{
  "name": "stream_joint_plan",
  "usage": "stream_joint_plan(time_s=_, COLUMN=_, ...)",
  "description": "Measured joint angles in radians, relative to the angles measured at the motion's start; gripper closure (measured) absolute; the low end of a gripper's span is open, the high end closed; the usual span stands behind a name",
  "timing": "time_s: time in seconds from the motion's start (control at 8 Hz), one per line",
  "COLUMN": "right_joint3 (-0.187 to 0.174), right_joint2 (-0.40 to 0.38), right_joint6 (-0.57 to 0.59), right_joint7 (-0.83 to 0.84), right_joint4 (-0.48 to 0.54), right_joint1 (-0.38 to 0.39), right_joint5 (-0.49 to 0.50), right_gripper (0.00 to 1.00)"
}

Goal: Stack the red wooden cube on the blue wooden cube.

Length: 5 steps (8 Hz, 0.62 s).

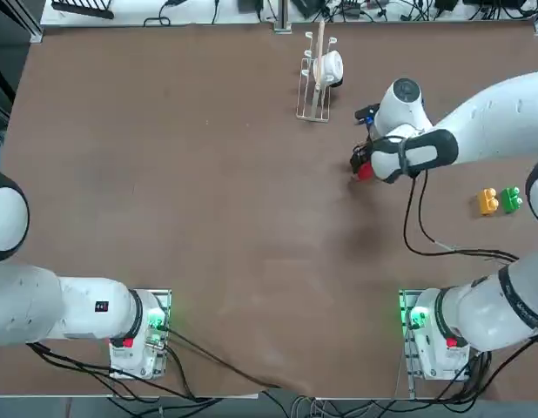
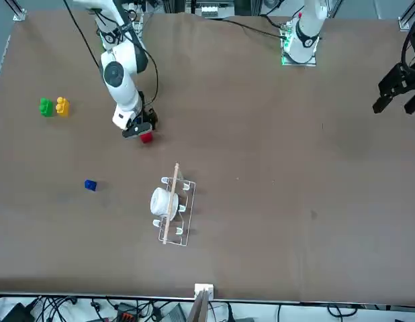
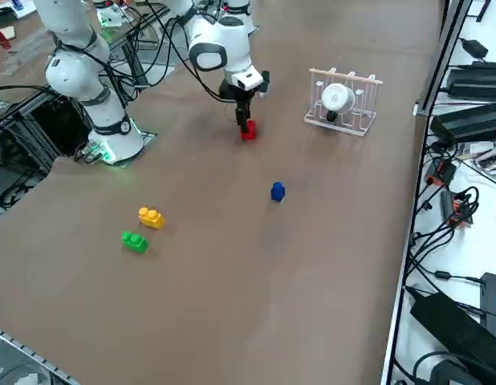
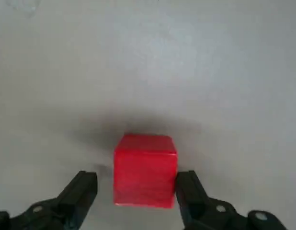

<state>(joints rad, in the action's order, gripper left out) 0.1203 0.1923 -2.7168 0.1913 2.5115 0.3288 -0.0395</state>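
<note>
Table (image 2: pixel 261 168): I see both cubes resting on it, unstacked.
Right gripper (image 4: pixel 138 191): spread, fingers straddling the red wooden cube (image 4: pixel 144 170) (one gap visible, no pinch yet).
Blue wooden cube (image 2: pixel 90 185): well apart, untouched.
Left: grasp, lift, carry, place.

The overhead camera looks straight down on the brown table (image 1: pixel 208 192), arm bases along the bottom edge. The front camera faces them from across it, bases at top. The raised side camera looks diagonally over it. All three share the white wire rack (image 1: pixel 315 78). The wrist camera sits close above the small red wooden cube (image 4: pixel 145 170).
</note>
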Motion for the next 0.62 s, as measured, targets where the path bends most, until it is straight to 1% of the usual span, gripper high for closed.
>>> stream_joint_plan(time_s=0.25, right_joint3=-0.004, right_joint2=0.028, right_joint6=-0.046, right_joint7=0.0, right_joint4=0.005, right_joint1=0.0, right_joint5=0.0, right_gripper=0.0)
stream_joint_plan(time_s=0.5, right_joint3=-0.014, right_joint2=0.054, right_joint6=-0.083, right_joint7=0.0, right_joint4=0.003, right_joint1=-0.001, right_joint5=0.0, right_gripper=0.04)
stream_joint_plan(time_s=0.62, right_joint3=-0.02, right_joint2=0.056, right_joint6=-0.088, right_joint7=0.0, right_joint4=-0.001, right_joint1=-0.003, right_joint5=0.0, right_gripper=0.14)
